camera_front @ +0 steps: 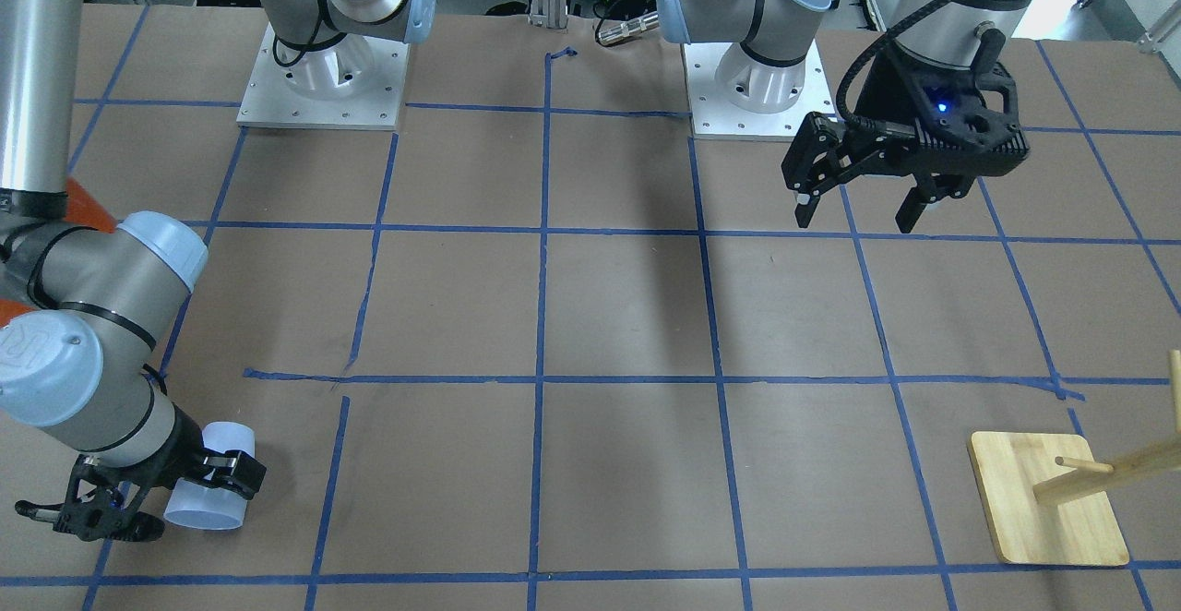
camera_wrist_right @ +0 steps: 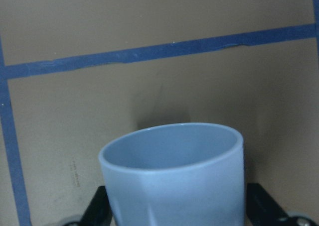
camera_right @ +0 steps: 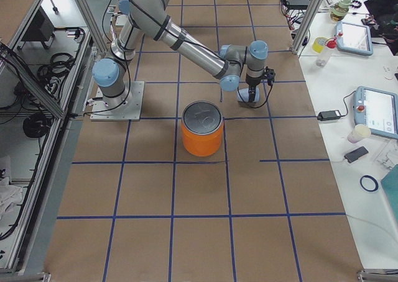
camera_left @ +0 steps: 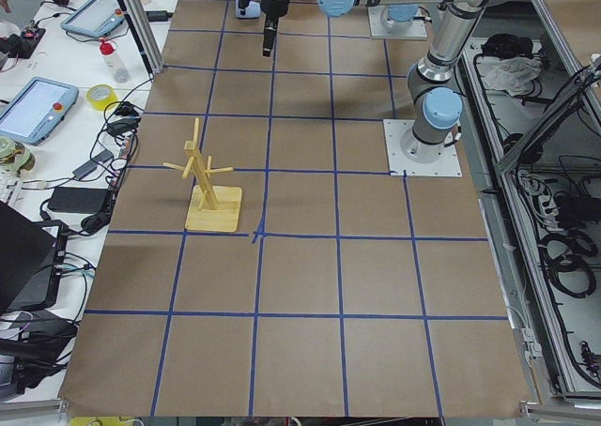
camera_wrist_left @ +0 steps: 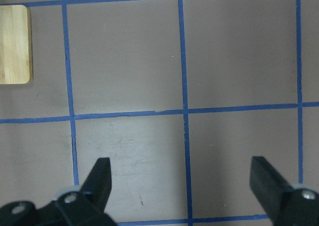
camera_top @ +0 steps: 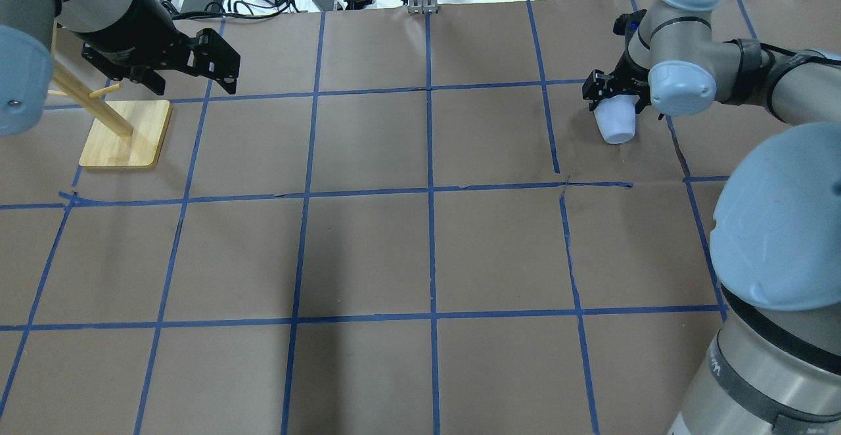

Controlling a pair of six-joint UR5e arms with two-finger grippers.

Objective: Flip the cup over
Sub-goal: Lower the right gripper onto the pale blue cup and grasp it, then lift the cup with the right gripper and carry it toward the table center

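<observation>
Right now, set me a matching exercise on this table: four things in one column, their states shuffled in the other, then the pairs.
Things:
1. cup
2. left gripper
3. orange cylinder
4. wooden stand

States:
A. open, with nothing between its fingers
B. standing upright, with a silver top
C. gripped by the right gripper
D. flat pale base, with pegs sticking out from its post

Pairs: 1-C, 2-A, 3-B, 4-D
</observation>
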